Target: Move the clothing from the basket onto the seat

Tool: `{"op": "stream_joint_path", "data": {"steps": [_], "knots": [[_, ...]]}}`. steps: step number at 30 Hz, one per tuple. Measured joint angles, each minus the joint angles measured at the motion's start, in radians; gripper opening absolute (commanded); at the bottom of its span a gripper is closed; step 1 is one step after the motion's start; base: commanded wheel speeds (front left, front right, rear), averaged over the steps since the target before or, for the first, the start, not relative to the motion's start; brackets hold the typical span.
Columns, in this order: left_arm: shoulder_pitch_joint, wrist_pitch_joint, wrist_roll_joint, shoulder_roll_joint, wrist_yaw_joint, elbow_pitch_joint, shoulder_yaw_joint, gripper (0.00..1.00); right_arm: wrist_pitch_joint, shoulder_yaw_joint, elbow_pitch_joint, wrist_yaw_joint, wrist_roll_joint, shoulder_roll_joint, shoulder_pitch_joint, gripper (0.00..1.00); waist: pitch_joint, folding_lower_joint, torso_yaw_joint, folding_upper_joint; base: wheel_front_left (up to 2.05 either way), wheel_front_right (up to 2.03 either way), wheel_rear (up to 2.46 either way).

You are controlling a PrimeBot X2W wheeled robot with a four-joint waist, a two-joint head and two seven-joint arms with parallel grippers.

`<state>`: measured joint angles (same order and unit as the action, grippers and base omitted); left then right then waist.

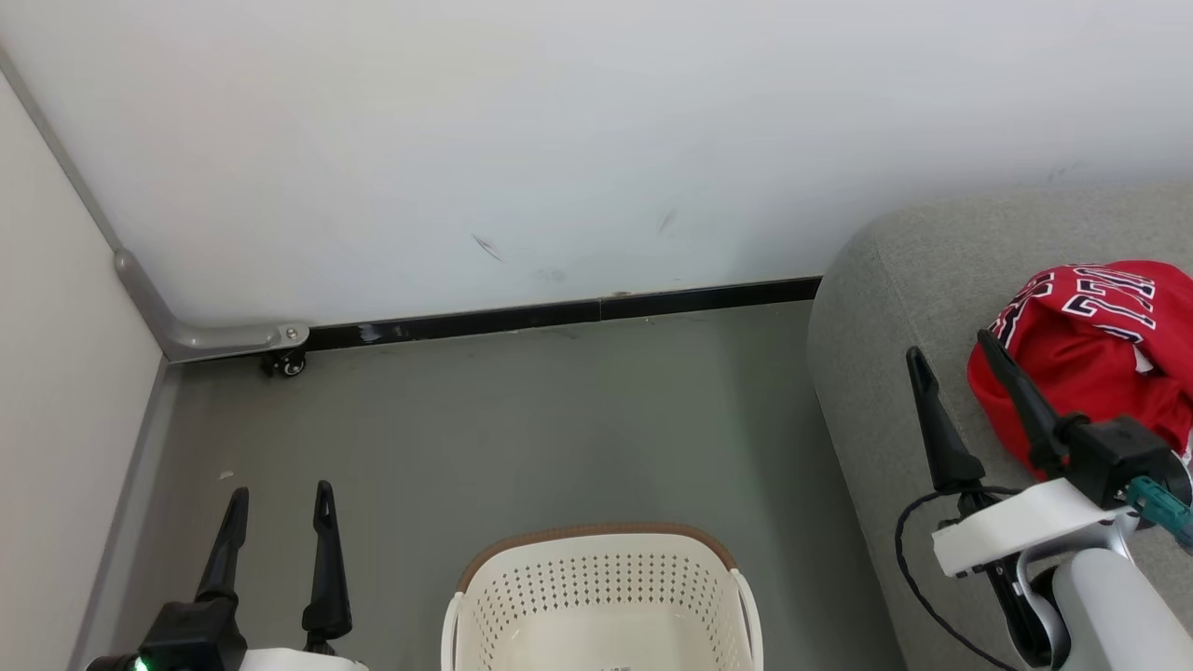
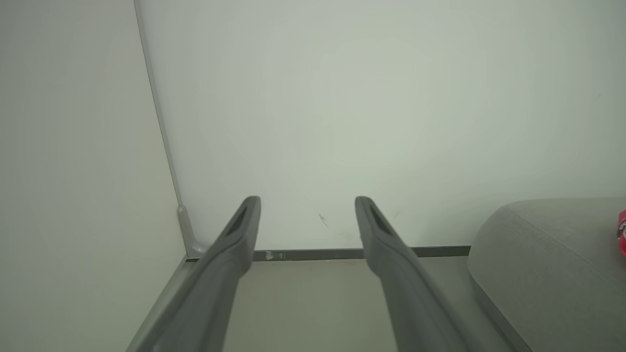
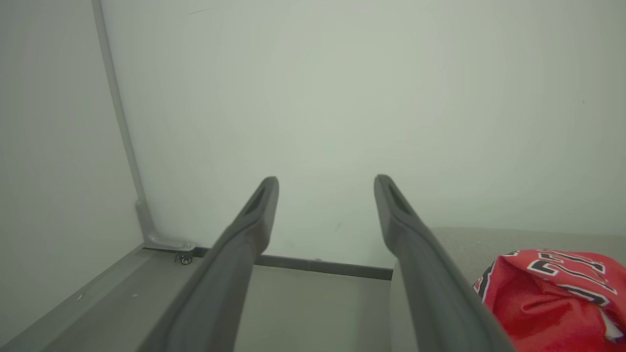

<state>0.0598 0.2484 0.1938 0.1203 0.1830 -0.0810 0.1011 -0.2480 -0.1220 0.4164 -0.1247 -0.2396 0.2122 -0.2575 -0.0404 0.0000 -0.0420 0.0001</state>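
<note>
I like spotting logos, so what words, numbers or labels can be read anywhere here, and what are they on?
Red jersey on the grey seat: white block letters edged in black, crumpled and partly folded under; not readable as a word.
Laundry basket bottom: dark marks at the picture's edge, too small to read.
Nothing else bears text.

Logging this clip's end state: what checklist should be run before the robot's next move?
1. Left gripper open, nothing held: ok.
2. Right gripper open, nothing held, beside the clothing: ok.
3. Clothing lying on the seat: ok.
4. Basket emptied: no cloth in the visible part, near end cut off: cannot tell.
5. Both garments in the red heap: cannot tell.
</note>
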Motion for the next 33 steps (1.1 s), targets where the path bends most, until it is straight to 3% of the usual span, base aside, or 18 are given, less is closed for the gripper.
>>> {"op": "stream_joint_path", "data": {"steps": [5, 17, 33], "knots": [[0.002, 0.0, -0.011, -0.003, 0.0, -0.007, 0.013, 1.0, 0.0, 0.034, -0.038, 0.0, 0.014, -0.014, 0.067, 1.0, -0.014, 0.0, 0.007, 0.0, 0.0, 0.0, 0.0], [0.021, 0.0, -0.013, -0.005, -0.004, -0.014, 0.021, 1.0, 0.003, 0.055, -0.141, 0.0, 0.044, -0.123, 0.224, 1.0, -0.023, 0.0, 0.014, 0.0, 0.0, 0.0, 0.0], [0.02, 0.0, -0.015, -0.023, -0.009, -0.032, 0.048, 1.0, 0.03, 0.058, -0.233, 0.0, 0.081, -0.153, 0.31, 1.0, -0.021, 0.0, 0.012, 0.0, 0.0, 0.0, 0.0]]}}
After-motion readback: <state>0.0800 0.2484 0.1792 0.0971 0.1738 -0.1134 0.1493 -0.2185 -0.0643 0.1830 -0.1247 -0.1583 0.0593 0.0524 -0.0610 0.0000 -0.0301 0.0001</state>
